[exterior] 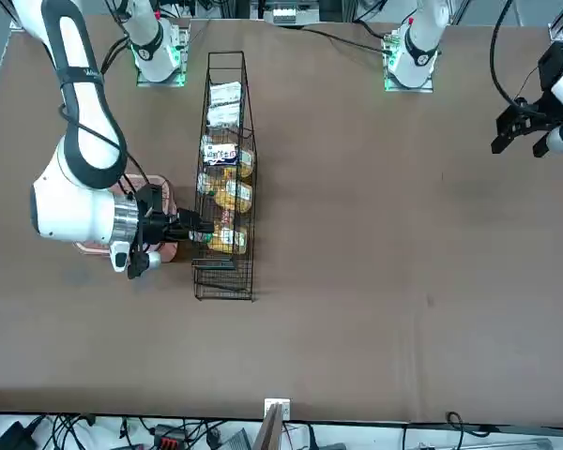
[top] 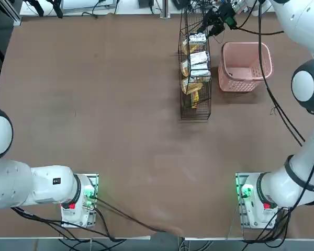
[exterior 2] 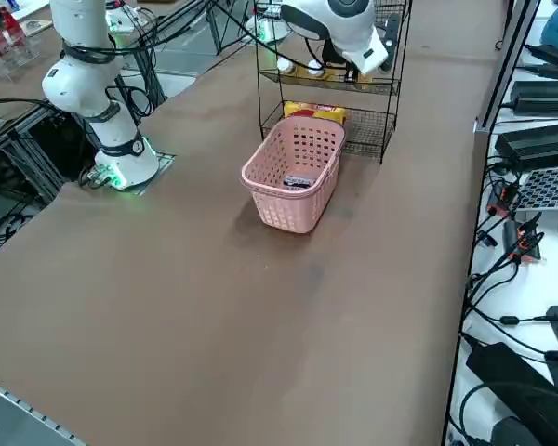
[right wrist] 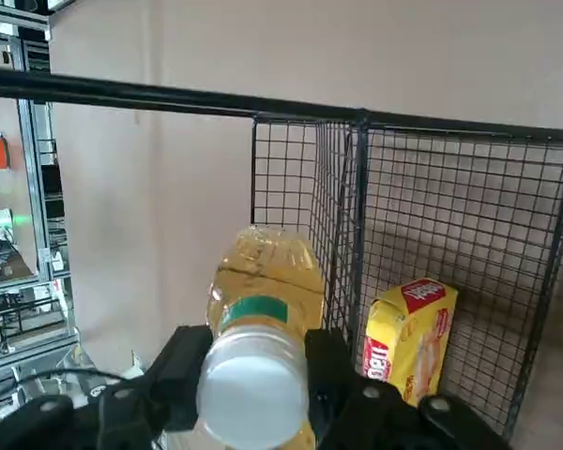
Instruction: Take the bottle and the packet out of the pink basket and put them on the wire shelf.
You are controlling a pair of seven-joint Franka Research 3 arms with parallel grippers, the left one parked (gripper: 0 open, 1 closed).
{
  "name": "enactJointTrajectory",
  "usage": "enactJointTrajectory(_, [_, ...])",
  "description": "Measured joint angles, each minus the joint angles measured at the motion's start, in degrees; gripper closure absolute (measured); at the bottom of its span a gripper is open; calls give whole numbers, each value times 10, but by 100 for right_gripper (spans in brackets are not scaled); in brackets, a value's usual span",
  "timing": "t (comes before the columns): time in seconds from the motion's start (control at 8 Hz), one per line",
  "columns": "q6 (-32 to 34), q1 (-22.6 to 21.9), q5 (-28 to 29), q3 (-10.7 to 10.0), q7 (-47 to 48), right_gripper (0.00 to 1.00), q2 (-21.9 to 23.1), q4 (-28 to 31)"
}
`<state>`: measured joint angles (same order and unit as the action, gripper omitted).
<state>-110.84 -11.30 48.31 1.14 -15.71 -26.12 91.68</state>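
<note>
Between the two black fingers of the right gripper (right wrist: 253, 370) sits the bottle (right wrist: 258, 328), pinched just below its white cap, with the amber body pointing ahead into the wire shelf (right wrist: 422, 234). From the wrist view the bottle is in front of a black corner post of the shelf, and a yellow packet (right wrist: 408, 337) stands behind the mesh beside it.

To do this step well, I think the arm should hold the bottle still where it is in the shelf, make sure that it rests on the tier, and only after that spread the fingers. A round bottle can roll on wire, so it is better to lay it gently on its side.

The pink basket (exterior 2: 298, 177) stands just beside the shelf, and the packet (exterior 2: 296, 182) is on the shelf's bottom tier, already taken out.

By count: one bottle in the gripper, one basket, one shelf, one packet on the bottom tier. On the tiers the overhead view shows several white and yellow things, bottles among them; their exact number I cannot tell
</note>
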Motion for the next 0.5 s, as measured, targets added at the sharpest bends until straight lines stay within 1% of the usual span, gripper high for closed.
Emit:
enactJointTrajectory(0.12, [0, 0, 0, 1, 0, 28, 0, 0])
enactJointTrajectory(0.25, [0, 0, 1, 4, 0, 8, 2, -2])
enactJointTrajectory(0.38, [0, 0, 1, 4, 0, 0, 3, -3])
enactJointTrajectory(0.5, [0, 0, 1, 3, 0, 0, 3, -3])
